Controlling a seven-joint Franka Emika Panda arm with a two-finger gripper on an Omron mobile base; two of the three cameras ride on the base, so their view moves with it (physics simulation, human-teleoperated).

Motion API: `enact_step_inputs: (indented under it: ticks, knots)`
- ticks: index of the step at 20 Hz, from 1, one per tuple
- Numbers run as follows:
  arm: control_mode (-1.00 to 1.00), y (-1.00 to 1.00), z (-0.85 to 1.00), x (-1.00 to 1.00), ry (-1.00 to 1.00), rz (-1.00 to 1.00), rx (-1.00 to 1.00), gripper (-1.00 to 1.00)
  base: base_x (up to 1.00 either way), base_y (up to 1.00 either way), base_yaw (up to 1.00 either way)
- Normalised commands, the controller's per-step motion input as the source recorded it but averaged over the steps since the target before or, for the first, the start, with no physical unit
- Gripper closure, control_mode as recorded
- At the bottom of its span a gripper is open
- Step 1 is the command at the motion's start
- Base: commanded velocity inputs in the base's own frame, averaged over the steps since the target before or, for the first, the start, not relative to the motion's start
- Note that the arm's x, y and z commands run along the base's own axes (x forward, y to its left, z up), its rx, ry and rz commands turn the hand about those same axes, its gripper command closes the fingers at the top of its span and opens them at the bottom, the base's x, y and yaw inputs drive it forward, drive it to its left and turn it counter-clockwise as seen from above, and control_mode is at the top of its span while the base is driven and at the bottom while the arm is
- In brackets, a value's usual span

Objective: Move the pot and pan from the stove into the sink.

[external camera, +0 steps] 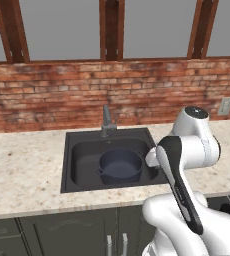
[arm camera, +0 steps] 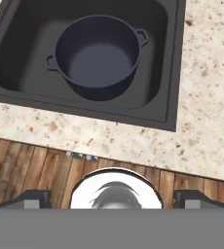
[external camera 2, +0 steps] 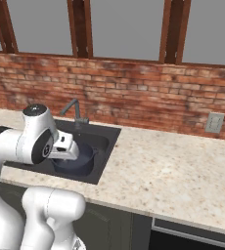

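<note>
Left base view: the pot [external camera: 120, 165] sits upright in the sink [external camera: 72, 165], its two loop handles showing; the faucet [external camera: 106, 121] stands at the back rim, brick wall [external camera: 52, 90] behind. The arm's forearm covers the sink's right front corner and hides the hand.
Right base view: the arm's wrist and gripper hang in front of the sink [external camera 2: 104, 146] and hide part of the pot [external camera 2: 82, 161], of which a dark rim shows. Outlets [external camera 2: 213, 122] on the wall and a long stretch of counter [external camera 2: 173, 176] lie off to the right.
Hand view: the gripper [arm camera: 113, 197] hangs above the counter's front edge, fingers [arm camera: 36, 198] spread wide apart, nothing between them. The pot [arm camera: 97, 56] lies ahead and below, inside the sink [arm camera: 175, 63], empty, well apart from the fingertips. Wooden floor [arm camera: 31, 170] shows beneath the hand.
Pan and stove: cannot tell where they are.
</note>
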Motion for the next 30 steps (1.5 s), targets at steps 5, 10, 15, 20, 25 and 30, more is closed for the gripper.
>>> enact_step_inputs:
  ticks: [5, 10, 15, 20, 25, 30]
  knots:
    - [-1.0, -0.01, 0.0, -0.06, -0.09, 0.0, 0.01, -1.0, 0.0, 0.0, 0.0]
    - [-1.0, 0.0, 0.0, 0.0, 0.0, 0.0, 0.0, -1.0, 0.0, 0.0, 0.0]
    - [1.0, 0.0, 0.0, 0.0, 0.0, 0.0, 0.0, -1.0, -0.29, 0.02, 0.1]
    - [1.0, 0.0, 0.0, 0.0, 0.0, 0.0, 0.0, -1.0, -0.32, 0.0, 0.42]
    - [1.0, 0.0, 0.0, 0.0, 0.0, 0.0, 0.0, -1.0, -0.19, 0.0, 0.47]
    - [1.0, 0.0, 0.0, 0.0, 0.0, 0.0, 0.0, -1.0, -0.08, 0.0, 0.5]
